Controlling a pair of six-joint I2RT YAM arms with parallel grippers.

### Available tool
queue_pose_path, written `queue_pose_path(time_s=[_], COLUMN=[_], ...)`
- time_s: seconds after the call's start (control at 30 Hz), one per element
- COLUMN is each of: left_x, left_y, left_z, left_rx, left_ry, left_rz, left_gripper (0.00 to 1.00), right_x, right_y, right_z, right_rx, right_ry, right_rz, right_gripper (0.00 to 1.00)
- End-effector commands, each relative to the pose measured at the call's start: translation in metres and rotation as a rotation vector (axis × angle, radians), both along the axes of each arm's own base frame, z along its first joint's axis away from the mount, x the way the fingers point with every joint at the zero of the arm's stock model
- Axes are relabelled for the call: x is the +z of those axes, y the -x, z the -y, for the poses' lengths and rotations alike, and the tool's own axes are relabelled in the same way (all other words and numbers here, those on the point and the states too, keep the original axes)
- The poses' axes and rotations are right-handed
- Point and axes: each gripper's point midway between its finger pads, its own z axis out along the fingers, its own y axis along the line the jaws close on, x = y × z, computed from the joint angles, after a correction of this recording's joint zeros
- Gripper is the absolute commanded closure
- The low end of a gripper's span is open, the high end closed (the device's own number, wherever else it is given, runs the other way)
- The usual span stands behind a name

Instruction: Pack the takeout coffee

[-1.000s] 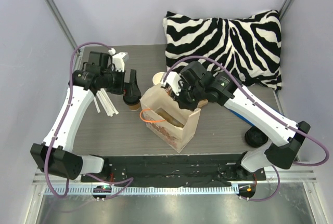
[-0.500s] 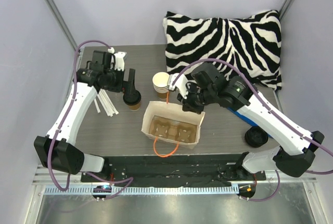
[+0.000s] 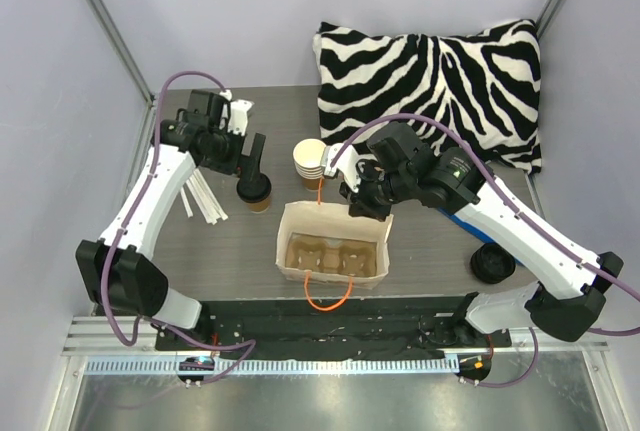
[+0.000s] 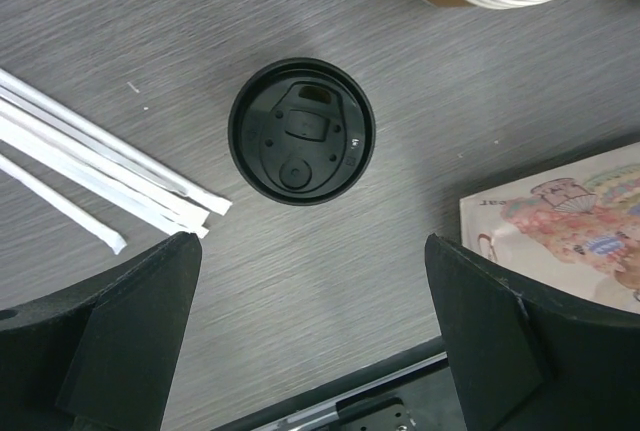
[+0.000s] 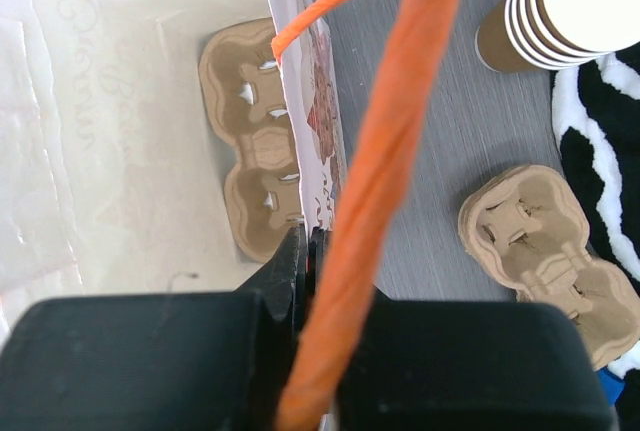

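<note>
The left arm (image 3: 150, 201) and the right arm (image 3: 520, 231) have white shells, black joints and black bases. A thin purple cable (image 3: 180, 76) runs along each one. The left gripper (image 4: 308, 246) and the right gripper (image 5: 305, 241) are matt black.

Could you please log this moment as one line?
left fingers: open above coffee cup | right fingers: shut on bag wall | carrier: inside bag | coffee cup: not packed
</note>
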Motion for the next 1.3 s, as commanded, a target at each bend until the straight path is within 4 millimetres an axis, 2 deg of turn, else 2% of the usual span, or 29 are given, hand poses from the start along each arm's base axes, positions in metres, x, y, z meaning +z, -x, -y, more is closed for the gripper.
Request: queue_pose_path(time_s=[0.0, 0.2, 0.47, 0.57, 0.87, 1.27], left_x=[0.007, -0.014, -0.033, -0.044, -0.058, -0.080], left_y=[-0.014, -0.017, -0.021, -0.025, -0.035, -0.032], left_z=[0.002, 0.012, 0.025, 0.024, 0.022, 0.024], left_rx=[-0.032, -0.055, -0.086, -0.082, -0.077, -0.088], left_ry=[-0.069, -0.111, -0.119, -0.134, -0.164, -0.166], left_rz=[0.050, 0.001, -0.019, -0.039, -0.041, -0.078], left_gripper=[0.03, 0.13, 0.11, 0.10, 0.07, 0.09], right_x=[0.017, 0.015, 0.011, 0.012, 0.009, 0.006], right_y=[-0.005, -0.005, -0.006, -0.006, -0.005, -0.004], right_z=[-0.009, -0.008, -0.008, -0.008, -0.007, -0.006], right_rx=[0.011, 0.014, 0.020, 0.019, 0.022, 0.028], right_ry=[-0.062, -0.053, -0.043, -0.045, -0.039, -0.031], right_rz=[0.046, 0.048, 0.049, 0.049, 0.045, 0.041], right_gripper=[0.99, 0.99, 0.99, 0.99, 0.99, 0.99])
